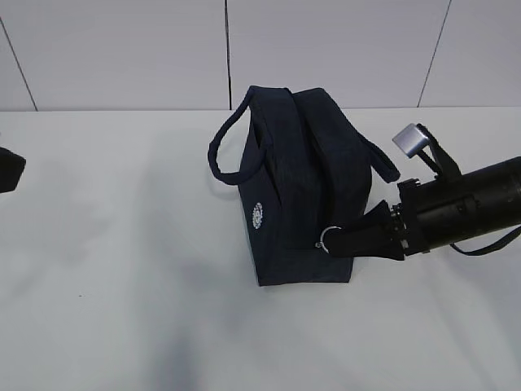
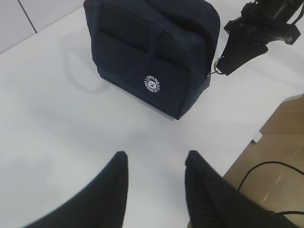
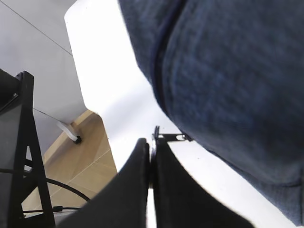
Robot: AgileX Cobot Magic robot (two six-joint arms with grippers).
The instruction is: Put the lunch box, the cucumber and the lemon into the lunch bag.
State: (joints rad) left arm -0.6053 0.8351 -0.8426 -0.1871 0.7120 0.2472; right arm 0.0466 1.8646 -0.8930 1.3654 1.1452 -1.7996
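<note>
The dark navy lunch bag (image 1: pixel 301 187) stands upright on the white table, its handles up and its white round logo (image 1: pixel 259 215) facing left. It also shows in the left wrist view (image 2: pixel 152 52) and fills the right wrist view (image 3: pixel 228 71). My right gripper (image 3: pixel 152 145) is shut on the silver ring pull (image 1: pixel 329 239) of the zipper at the bag's lower right end (image 2: pixel 218 66). My left gripper (image 2: pixel 155 159) is open and empty, well to the left of the bag over bare table. The lunch box, the cucumber and the lemon are out of view.
A dark part of the left arm (image 1: pixel 8 171) shows at the far left edge. The table's edge (image 2: pixel 266 128) drops to a wooden floor with cables (image 2: pixel 256 171). A black stand (image 3: pixel 23 142) is beside the table. A white panelled wall (image 1: pixel 326 49) is behind.
</note>
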